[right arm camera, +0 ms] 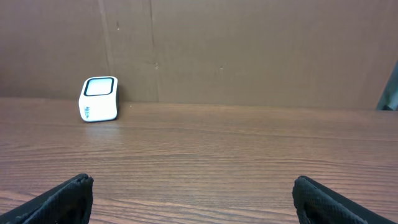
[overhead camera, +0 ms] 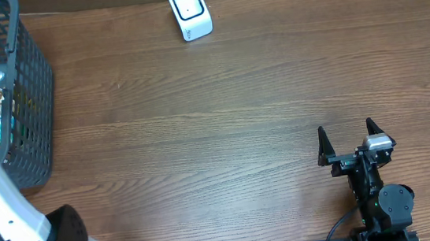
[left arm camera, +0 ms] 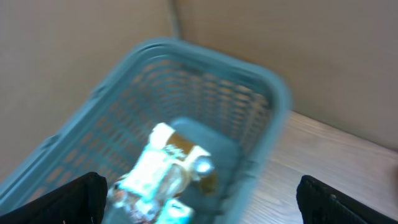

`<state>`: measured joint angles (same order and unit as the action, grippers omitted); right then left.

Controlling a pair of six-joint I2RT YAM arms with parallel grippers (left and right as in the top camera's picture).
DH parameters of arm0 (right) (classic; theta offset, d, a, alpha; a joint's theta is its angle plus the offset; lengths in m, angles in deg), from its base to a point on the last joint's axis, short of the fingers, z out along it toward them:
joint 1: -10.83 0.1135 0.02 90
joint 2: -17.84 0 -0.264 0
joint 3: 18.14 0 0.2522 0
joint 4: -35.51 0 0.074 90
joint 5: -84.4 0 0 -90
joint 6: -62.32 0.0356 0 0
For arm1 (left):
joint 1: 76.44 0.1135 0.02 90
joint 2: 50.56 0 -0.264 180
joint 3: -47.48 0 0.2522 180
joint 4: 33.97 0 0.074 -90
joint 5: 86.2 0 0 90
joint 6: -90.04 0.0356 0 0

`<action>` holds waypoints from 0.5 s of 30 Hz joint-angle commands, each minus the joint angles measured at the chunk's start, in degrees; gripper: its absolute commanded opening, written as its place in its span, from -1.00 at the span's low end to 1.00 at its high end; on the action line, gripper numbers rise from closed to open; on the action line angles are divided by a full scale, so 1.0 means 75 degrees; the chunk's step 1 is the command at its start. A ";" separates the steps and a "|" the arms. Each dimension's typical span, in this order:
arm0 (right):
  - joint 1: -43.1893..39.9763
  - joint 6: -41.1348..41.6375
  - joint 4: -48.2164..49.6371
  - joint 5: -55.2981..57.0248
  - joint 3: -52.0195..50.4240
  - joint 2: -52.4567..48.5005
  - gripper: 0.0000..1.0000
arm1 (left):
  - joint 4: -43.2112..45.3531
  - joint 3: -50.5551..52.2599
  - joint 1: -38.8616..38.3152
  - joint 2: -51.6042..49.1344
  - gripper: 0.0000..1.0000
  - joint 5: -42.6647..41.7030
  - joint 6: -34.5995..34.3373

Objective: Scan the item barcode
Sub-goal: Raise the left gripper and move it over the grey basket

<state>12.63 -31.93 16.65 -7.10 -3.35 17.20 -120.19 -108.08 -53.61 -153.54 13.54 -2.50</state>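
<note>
Left gripper (left arm camera: pixel 199 186) hovers above basket (left arm camera: pixel 249 106), jaws spread wide, nothing held. Snack packets (left arm camera: pixel 163 171) lie inside basket, on its floor. Scanner (overhead camera: pixel 189 12) stands well right of basket on table (overhead camera: pixel 201 138). Right gripper (overhead camera: pixel 345 128) farther right again, released, empty.

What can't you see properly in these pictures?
Packets in the basket: left wrist view is blurred, no barcode readable.
Same packets, overhead: basket wall and picture edge cut them off.
Scanner, right wrist view: print on its front is too small.
</note>
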 commanded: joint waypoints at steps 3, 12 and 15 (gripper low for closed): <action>-0.0035 0.0055 0.0055 0.0012 -0.0079 0.0047 1.00 | -0.0020 -0.0085 0.0962 -0.0749 0.99 -0.0216 -0.0181; -0.0035 0.0055 0.0055 0.0012 -0.0079 0.0047 1.00 | -0.0545 -0.0085 0.1355 -0.1961 0.99 -0.0647 -0.0178; -0.0035 0.0055 0.0052 0.0012 -0.0079 0.0047 1.00 | -0.0662 -0.0085 0.1358 -0.2267 0.99 -0.0653 -0.0178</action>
<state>12.63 -31.93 16.65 -7.10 -3.35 17.22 -124.94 -108.12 -43.34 -169.08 9.69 -3.03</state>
